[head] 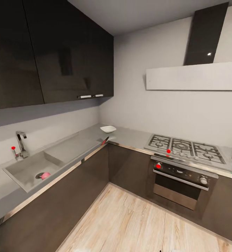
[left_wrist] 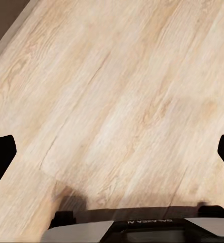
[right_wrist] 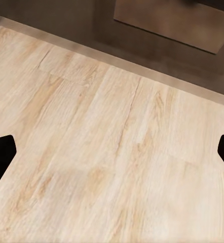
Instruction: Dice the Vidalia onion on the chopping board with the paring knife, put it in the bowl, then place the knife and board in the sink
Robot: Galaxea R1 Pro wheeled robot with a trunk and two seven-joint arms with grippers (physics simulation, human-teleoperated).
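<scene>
Wood floor [left_wrist: 117, 101] lies beneath both wide-open, empty hands [left_wrist: 112, 147] [right_wrist: 112, 152].

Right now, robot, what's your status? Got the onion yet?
Both pincers open, empty, over wood floor. Vidalia onion sits in the sink by the drain. Paring knife and bowl on the countertop. Nothing blocking.

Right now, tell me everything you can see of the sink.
The rectangular steel-grey sink is set into the long grey countertop along the left wall. It has a deep basin with a flat drainboard beside it. A small pinkish-red onion lies at the round drain in the basin floor. An angular steel tap with a red dot stands behind it, against the wall.
</scene>
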